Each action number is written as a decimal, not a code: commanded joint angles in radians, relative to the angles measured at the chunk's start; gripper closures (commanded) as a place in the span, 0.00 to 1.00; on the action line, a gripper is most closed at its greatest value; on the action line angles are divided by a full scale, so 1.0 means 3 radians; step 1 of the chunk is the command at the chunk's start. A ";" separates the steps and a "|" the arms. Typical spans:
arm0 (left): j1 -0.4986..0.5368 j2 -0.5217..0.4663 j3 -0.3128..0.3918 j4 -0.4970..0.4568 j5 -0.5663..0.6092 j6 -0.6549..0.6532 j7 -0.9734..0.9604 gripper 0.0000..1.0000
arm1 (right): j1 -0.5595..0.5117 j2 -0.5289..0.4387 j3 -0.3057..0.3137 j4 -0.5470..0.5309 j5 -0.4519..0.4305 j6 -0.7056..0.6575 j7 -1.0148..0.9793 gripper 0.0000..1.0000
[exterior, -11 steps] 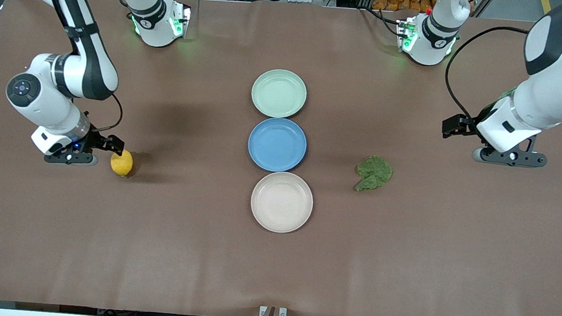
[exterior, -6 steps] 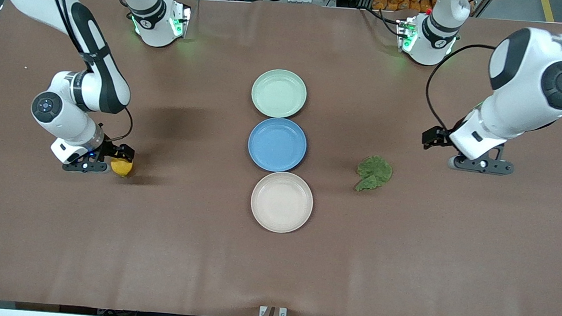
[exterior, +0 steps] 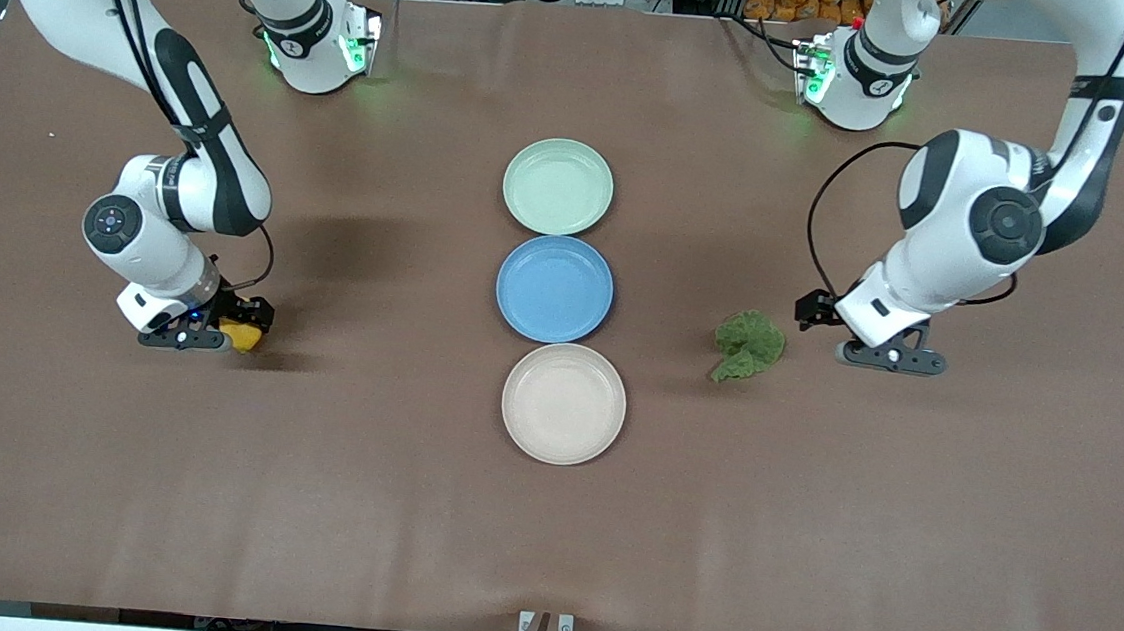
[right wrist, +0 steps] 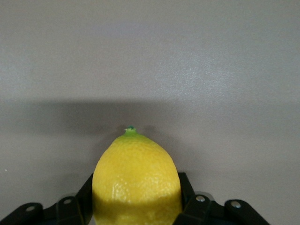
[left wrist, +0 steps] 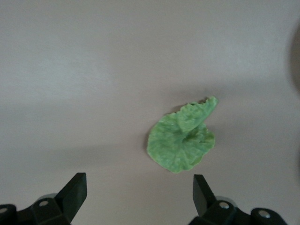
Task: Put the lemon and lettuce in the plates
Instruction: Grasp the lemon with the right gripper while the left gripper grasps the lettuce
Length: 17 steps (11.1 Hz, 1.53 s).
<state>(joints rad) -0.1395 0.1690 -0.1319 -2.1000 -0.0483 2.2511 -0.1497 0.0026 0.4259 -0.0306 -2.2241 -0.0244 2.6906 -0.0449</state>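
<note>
**Closing in on lemon and lettuce**

Sitting low at the right arm's end of the table (exterior: 108, 480), with the right gripper (exterior: 219, 334) set around the lemon (exterior: 241, 335). Seen from the right wrist view, lemon (right wrist: 137, 180) lodged between the two fingers (right wrist: 187, 199), a pad against each flank, green-tipped nose poking out past the fingertips. Gripped or merely bracketed: cannot tell for certain, though no gap shows on either side. Resting on the cloth, well apart from the plates.

Hovering over bare table toward the left arm's end, the left gripper (exterior: 845, 346), just beside the lettuce (exterior: 749, 345) but not over it. Spread wide in the left wrist view, both fingers (left wrist: 72, 190) apart and holding nothing, with the lettuce (left wrist: 182, 143) lying flat ahead of the tips, one edge curled up.

Lined up at mid-table: mint green plate (exterior: 558, 187) farthest from the front camera, blue plate (exterior: 554, 288) between, beige plate (exterior: 563, 403) nearest. Touching or nearly touching rim to rim.
</note>
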 commanded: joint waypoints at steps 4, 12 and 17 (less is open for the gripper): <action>-0.0409 0.0616 -0.0026 -0.0302 0.0033 0.0917 -0.0248 0.00 | 0.0303 -0.0034 0.0184 0.0254 0.0000 -0.0178 0.1123 1.00; -0.0460 0.1196 -0.0010 0.0184 0.0712 0.1041 -0.0594 0.00 | 0.1329 0.0511 0.0527 0.1862 -0.0005 -0.0690 0.4006 1.00; -0.0440 0.1226 -0.0026 0.0184 0.0769 0.1035 -0.0794 0.72 | 0.1954 0.1391 0.0460 0.2963 -0.0173 -0.0685 0.5280 1.00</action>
<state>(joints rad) -0.2686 0.5297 -0.1382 -2.0591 0.1562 2.5627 -0.3198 0.5370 0.7052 0.1256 -1.5169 -0.0262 2.4980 1.3846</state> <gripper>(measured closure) 0.048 0.295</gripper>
